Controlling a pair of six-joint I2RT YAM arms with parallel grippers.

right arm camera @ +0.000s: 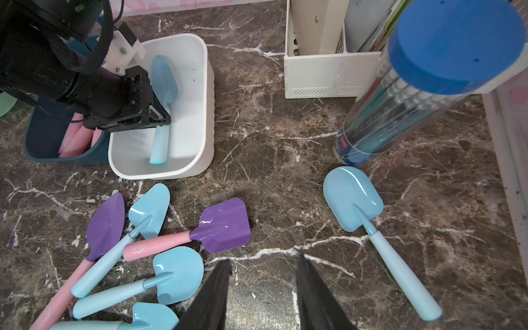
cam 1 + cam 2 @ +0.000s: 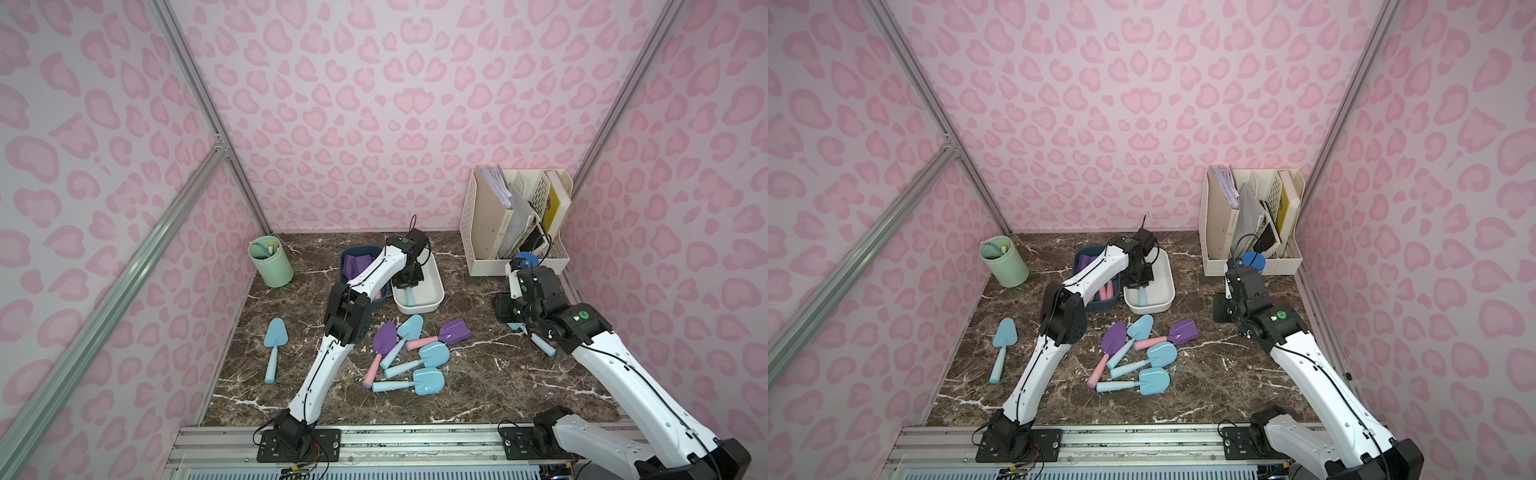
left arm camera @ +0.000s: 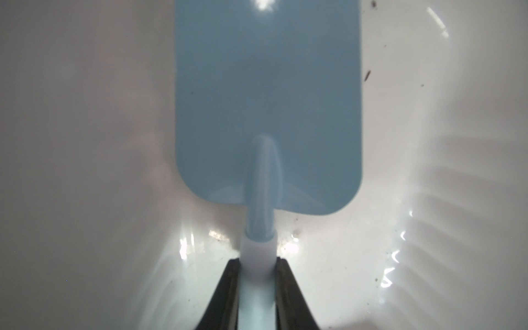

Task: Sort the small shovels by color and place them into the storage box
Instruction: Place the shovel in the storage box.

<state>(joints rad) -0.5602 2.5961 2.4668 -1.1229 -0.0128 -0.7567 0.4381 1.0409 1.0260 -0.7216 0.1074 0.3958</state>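
My left gripper (image 3: 258, 261) is shut on the pale handle of a light blue shovel (image 3: 268, 100), which reaches down inside the white storage box (image 2: 434, 305). Next to it, the dark blue storage box (image 1: 43, 143) holds purple shovels with pink handles (image 1: 77, 137). A pile of blue and purple shovels (image 2: 409, 353) lies mid-table in both top views. One blue shovel (image 2: 274, 345) lies alone at the left. Another blue shovel (image 1: 354, 197) lies by my right gripper (image 1: 263, 260), which hovers open over bare marble with nothing between its fingers.
A green cup (image 2: 272, 259) stands at the back left. A cream file organizer (image 2: 515, 220) with papers fills the back right corner. A clear tube with a blue cap (image 1: 454, 43) stands in front of it, close to my right wrist. Pink walls enclose the table.
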